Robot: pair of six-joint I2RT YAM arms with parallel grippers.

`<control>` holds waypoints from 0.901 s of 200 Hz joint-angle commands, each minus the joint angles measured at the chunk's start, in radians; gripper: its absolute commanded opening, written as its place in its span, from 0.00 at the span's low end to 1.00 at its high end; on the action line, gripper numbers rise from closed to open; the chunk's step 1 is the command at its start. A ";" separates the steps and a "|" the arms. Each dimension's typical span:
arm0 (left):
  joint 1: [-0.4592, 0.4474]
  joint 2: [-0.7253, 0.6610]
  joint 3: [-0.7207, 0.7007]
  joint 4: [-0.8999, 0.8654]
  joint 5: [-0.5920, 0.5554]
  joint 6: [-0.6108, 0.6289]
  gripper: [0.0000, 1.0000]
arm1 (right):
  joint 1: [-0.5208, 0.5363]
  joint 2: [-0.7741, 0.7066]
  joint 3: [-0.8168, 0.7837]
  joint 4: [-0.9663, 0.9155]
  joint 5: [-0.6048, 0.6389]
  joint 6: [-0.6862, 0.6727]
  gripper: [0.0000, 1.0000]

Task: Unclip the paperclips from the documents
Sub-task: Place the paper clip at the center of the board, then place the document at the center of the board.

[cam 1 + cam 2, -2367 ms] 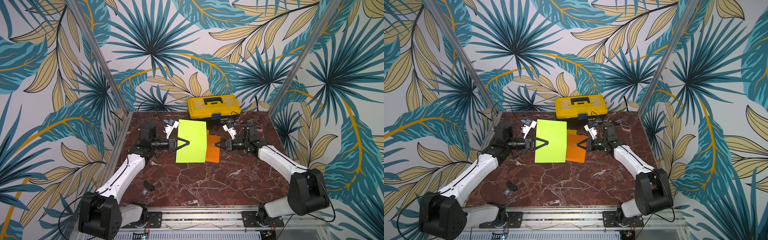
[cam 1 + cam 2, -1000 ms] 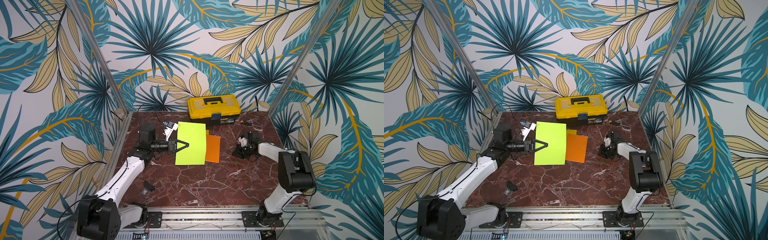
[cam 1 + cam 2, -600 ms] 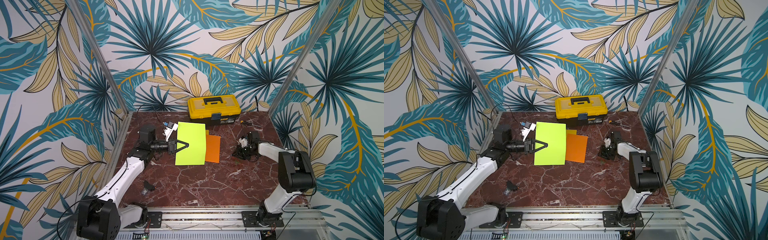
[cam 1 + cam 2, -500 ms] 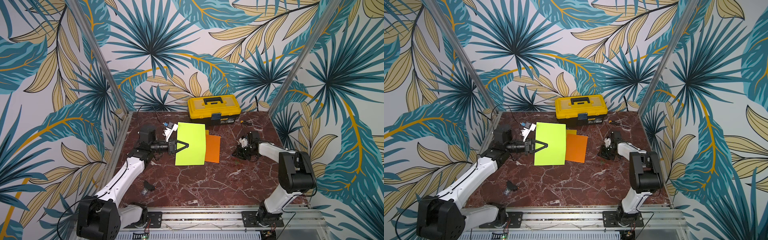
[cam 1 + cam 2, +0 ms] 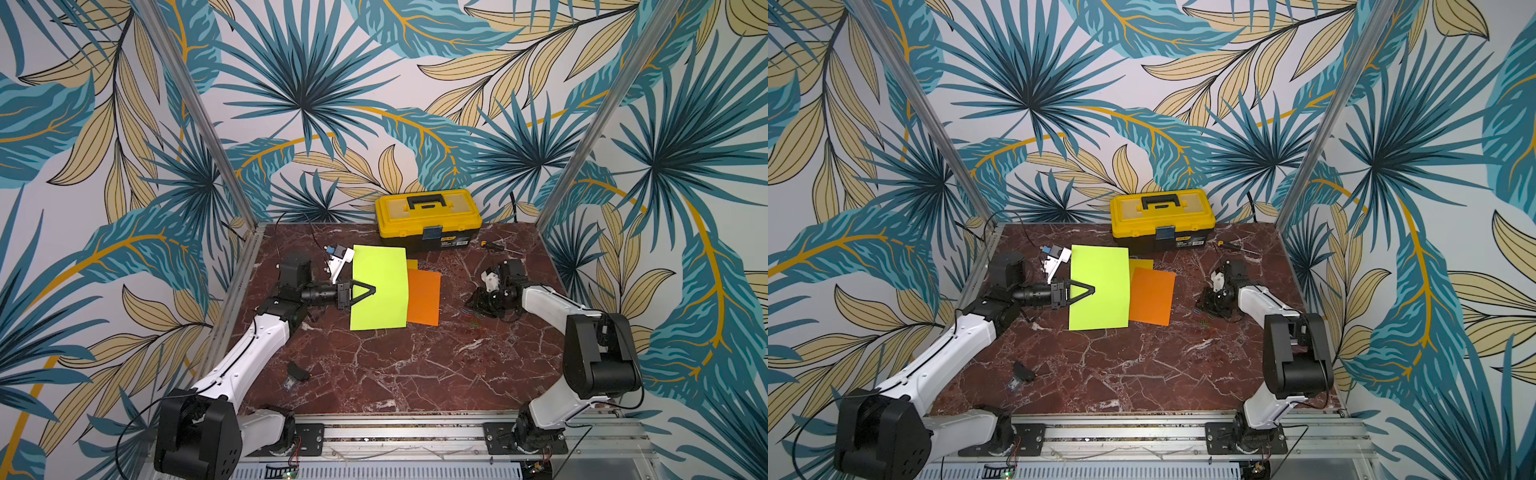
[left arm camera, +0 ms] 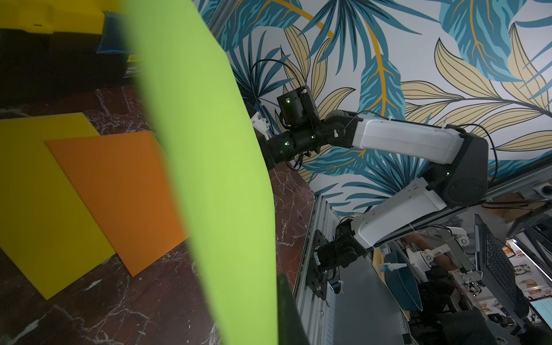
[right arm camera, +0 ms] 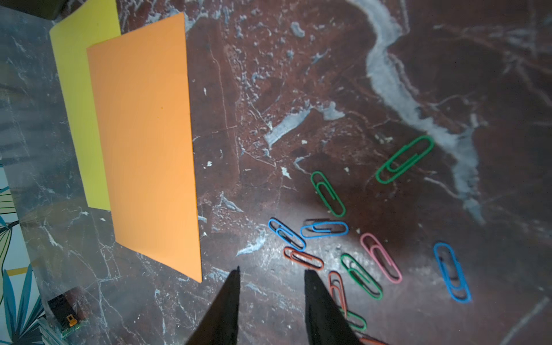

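Observation:
My left gripper (image 5: 369,289) is shut on the left edge of the lime green document (image 5: 380,295), holding it raised off the table; it curves across the left wrist view (image 6: 215,179). The orange document (image 5: 424,297) and the yellow document (image 5: 412,264) lie flat beside it, partly under it. My right gripper (image 7: 271,274) is open, low over bare marble, with nothing between its fingers. Several loose paperclips (image 7: 324,230), blue, green, red and pink, lie on the table right beside it, small in a top view (image 5: 473,318).
A yellow-and-black toolbox (image 5: 428,218) stands at the back wall, with a small screwdriver (image 5: 492,245) to its right. A small black object (image 5: 297,372) lies near the front left. Metal frame posts rise at both back corners.
My right gripper left the orange sheet's edge, swung right to the pile of clips, and its jaws have opened over the last second. The left arm holds the green sheet still.

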 commanded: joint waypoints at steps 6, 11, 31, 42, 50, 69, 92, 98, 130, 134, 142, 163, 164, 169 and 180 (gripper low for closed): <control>0.018 0.054 0.010 -0.011 -0.062 0.013 0.00 | -0.003 -0.051 0.019 -0.052 -0.010 -0.010 0.40; 0.019 0.061 0.011 -0.020 -0.079 0.018 0.00 | -0.004 -0.059 0.021 -0.056 -0.015 -0.010 0.41; 0.024 0.091 0.007 -0.044 -0.137 0.041 0.00 | -0.004 -0.089 0.030 -0.074 -0.031 -0.008 0.43; 0.023 0.113 0.005 -0.044 -0.153 0.045 0.00 | -0.004 -0.105 0.037 -0.085 -0.038 -0.010 0.43; 0.023 0.131 0.006 -0.045 -0.158 0.046 0.00 | -0.004 -0.116 0.044 -0.093 -0.043 -0.012 0.44; 0.024 0.182 0.014 -0.049 -0.180 0.049 0.00 | -0.003 -0.134 0.066 -0.116 -0.057 -0.015 0.45; 0.025 0.241 0.028 -0.049 -0.199 0.048 0.00 | -0.004 -0.154 0.093 -0.139 -0.068 -0.014 0.46; 0.025 0.258 0.033 -0.051 -0.203 0.050 0.00 | -0.003 -0.157 0.100 -0.142 -0.070 -0.014 0.46; 0.027 0.344 0.075 -0.076 -0.233 0.055 0.00 | -0.004 -0.173 0.117 -0.153 -0.081 -0.012 0.46; 0.026 0.354 0.079 -0.077 -0.235 0.054 0.00 | -0.003 -0.174 0.118 -0.153 -0.082 -0.012 0.46; 0.026 0.374 0.086 -0.077 -0.236 0.053 0.00 | -0.003 -0.175 0.117 -0.153 -0.085 -0.009 0.46; 0.027 0.417 0.107 -0.094 -0.259 0.057 0.00 | -0.003 -0.179 0.116 -0.152 -0.091 -0.007 0.47; 0.028 0.420 0.108 -0.095 -0.260 0.057 0.00 | -0.004 -0.179 0.116 -0.153 -0.091 -0.007 0.47; 0.029 0.429 0.113 -0.101 -0.264 0.057 0.00 | -0.003 -0.180 0.115 -0.153 -0.091 -0.007 0.47; 0.028 0.450 0.122 -0.114 -0.278 0.062 0.00 | -0.004 -0.181 0.114 -0.156 -0.091 -0.007 0.47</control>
